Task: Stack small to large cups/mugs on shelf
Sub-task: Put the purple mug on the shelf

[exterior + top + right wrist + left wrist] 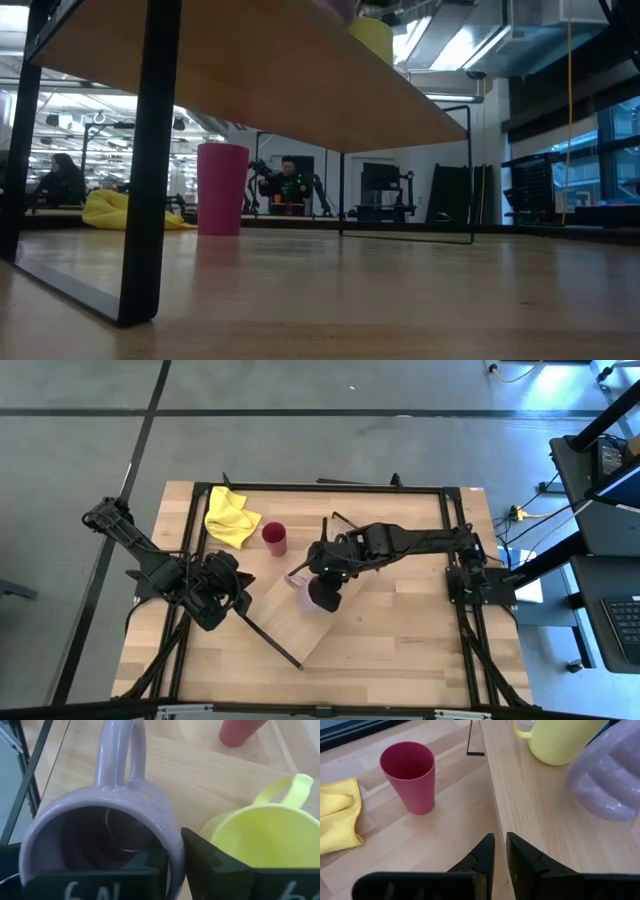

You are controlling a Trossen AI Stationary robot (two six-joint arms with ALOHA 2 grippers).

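Lilac mug (100, 835) clamped by its rim in the right gripper (172, 865), on the shelf (285, 615).

Its handle points away from the wrist, and the two dark fingers pinch the wall on the side next to the lime-yellow mug (265, 840), one finger inside and one outside; the two mugs stand just beside each other on the light-wood board. In the high view the right gripper (325, 592) sits over the shelf's middle. The dark red tumbler (275, 539) stands upright on the tabletop, off the shelf and near its edge, with a yellow cloth (231, 517) beside it. The left gripper (500, 852) hovers by the shelf's long edge, fingers nearly together with only a narrow slit between them, holding nothing.
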